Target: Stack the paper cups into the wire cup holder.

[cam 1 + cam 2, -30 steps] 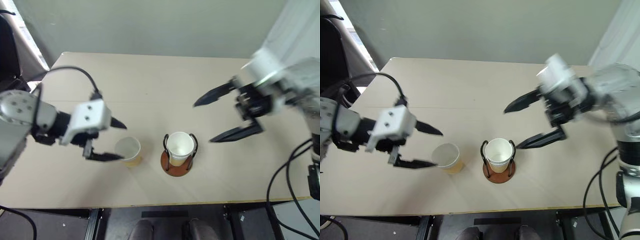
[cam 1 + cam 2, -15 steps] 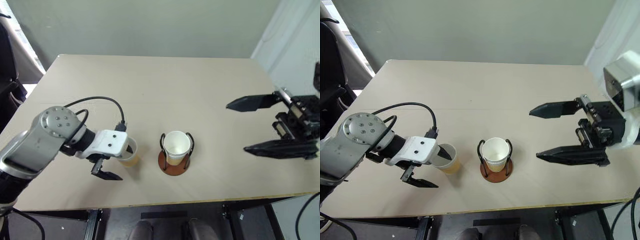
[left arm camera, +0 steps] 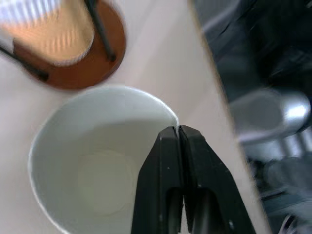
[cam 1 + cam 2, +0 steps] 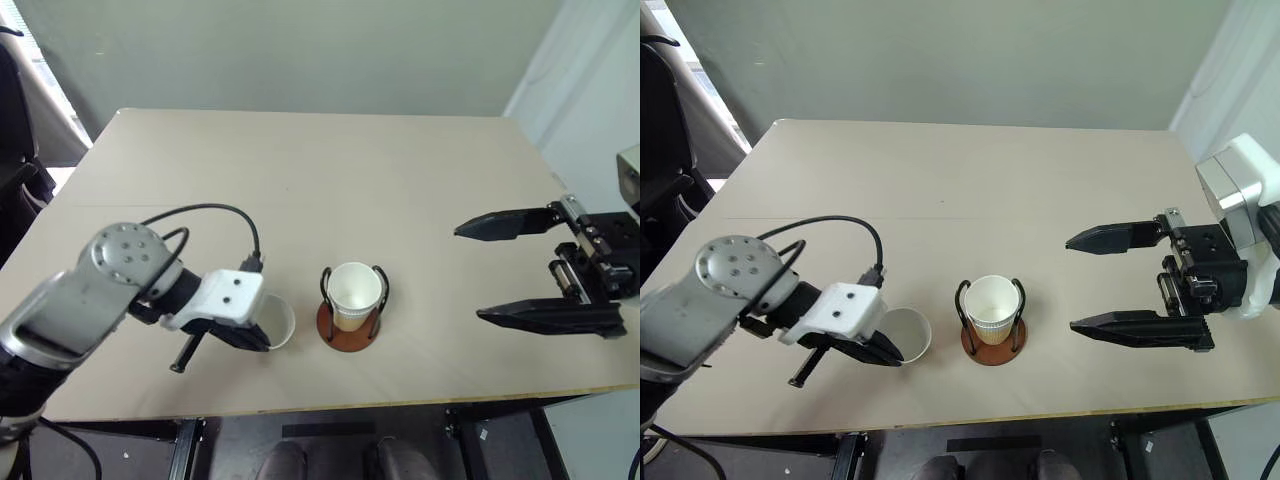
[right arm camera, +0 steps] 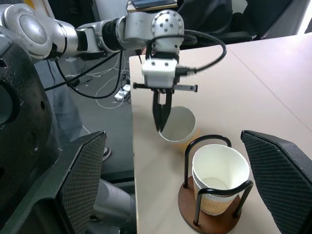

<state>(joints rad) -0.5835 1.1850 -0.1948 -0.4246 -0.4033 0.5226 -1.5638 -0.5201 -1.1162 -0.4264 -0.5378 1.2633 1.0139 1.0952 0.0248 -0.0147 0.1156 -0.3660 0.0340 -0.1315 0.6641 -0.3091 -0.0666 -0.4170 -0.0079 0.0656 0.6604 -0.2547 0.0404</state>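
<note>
- Beige table (image 4: 330,170) is backed by a plain grey-green wall.
- Wire holder (image 4: 350,318) with cups (image 4: 353,292) nested inside is seen near the front edge.
- One loose cup (image 4: 276,322) just beside it is pinched at the rim by the clenched left gripper (image 3: 176,132).
- Right gripper (image 4: 520,270) is held spread wide, well apart, gripping nothing.

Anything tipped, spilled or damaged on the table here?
Nothing stands out. The loose paper cup stands upright with the left claw shut on its rim. Another cup sits straight in the wire cup holder. The right claw is open, off to the side.
</note>
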